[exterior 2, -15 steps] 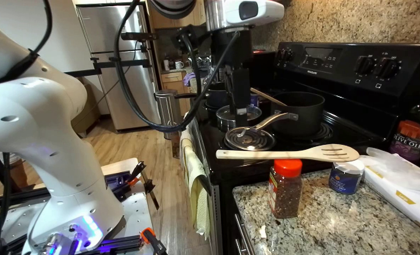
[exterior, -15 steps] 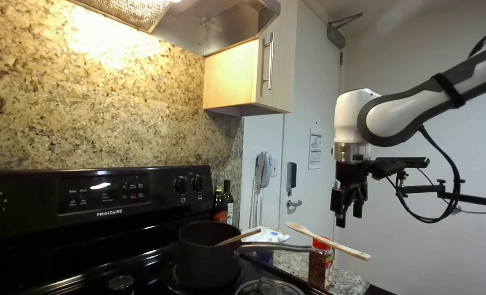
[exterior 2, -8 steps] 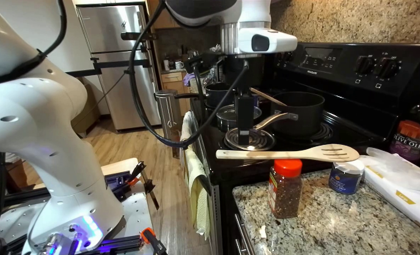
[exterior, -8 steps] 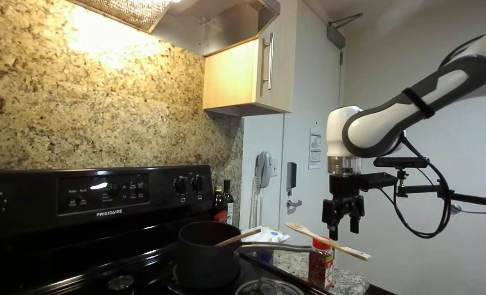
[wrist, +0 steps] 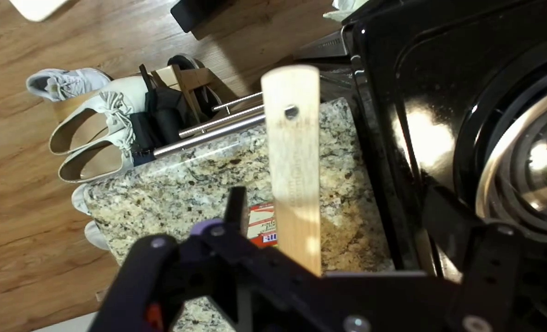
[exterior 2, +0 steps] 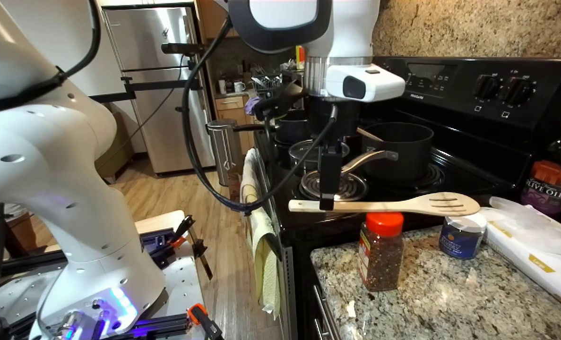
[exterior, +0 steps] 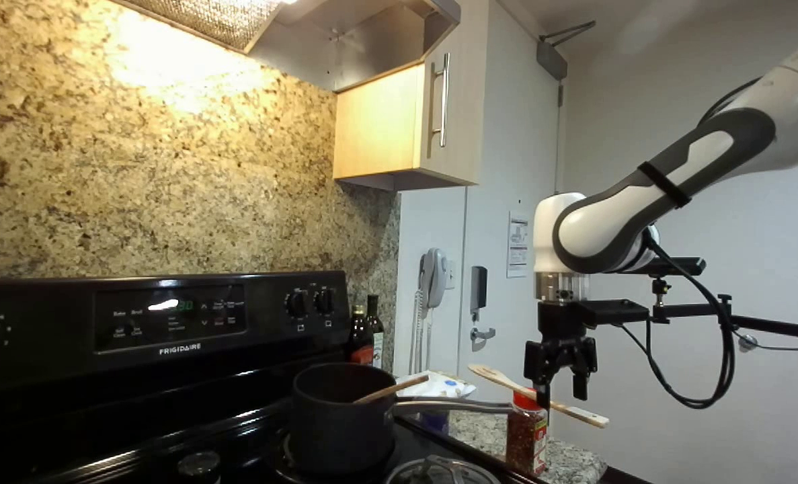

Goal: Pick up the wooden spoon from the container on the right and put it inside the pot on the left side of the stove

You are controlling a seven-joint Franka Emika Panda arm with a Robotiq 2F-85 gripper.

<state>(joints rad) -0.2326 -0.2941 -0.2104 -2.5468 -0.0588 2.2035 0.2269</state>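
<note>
The wooden spoon is pale, with a slotted head, and also shows in an exterior view. It lies about level across the red cap of a spice bottle, its head over a blue jar and its handle end in free air. My gripper is open, pointing down at the handle; one finger overlaps the handle in both exterior views. In the wrist view the handle lies between the spread fingers, nearer the left one. The dark pot stands on the black stove, also in view there.
The pot's metal handle points toward the bottle. Another wooden stick leans at the pot's rim. A blue jar and a white package stand on the granite counter. Dark oil bottles stand behind. A towel hangs at the stove front.
My gripper has come down from above the spoon to the level of its handle, shifting slightly left in an exterior view. The fingers stay open. The spoon and bottle have not moved.
</note>
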